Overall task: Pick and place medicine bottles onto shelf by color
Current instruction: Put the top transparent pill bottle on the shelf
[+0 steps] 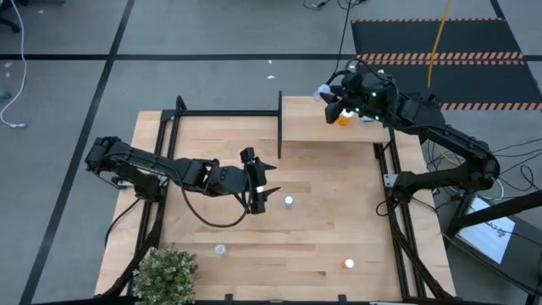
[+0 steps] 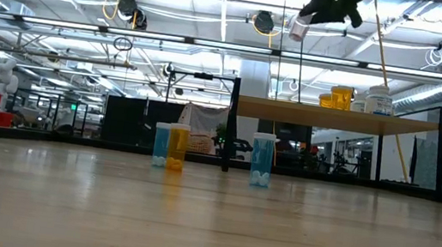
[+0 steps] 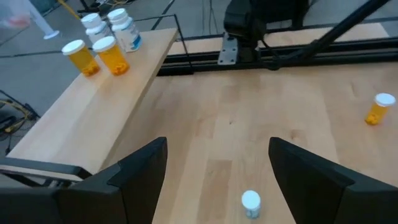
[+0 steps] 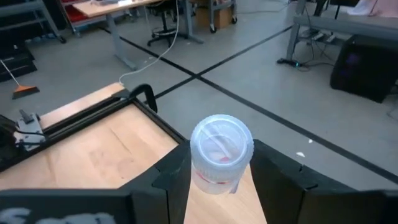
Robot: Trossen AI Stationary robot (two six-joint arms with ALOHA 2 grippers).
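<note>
Up at the shelf's (image 1: 339,127) far end, the right gripper (image 4: 219,180) is clamped on a clear white-capped bottle (image 4: 219,155), apparently above the orange bottles (image 3: 98,55) there. Lower down, the left gripper (image 3: 217,180) hangs with fingers apart over the table (image 1: 322,237) beside a blue bottle (image 1: 289,202).

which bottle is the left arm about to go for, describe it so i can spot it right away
Start at the left gripper, open near the middle of the table. Just off its fingertips, on the side toward the right arm, a small pale blue bottle with a white cap stands alone. Two other loose bottles sit near the table's front edge: one orange, one by the plant.
</note>
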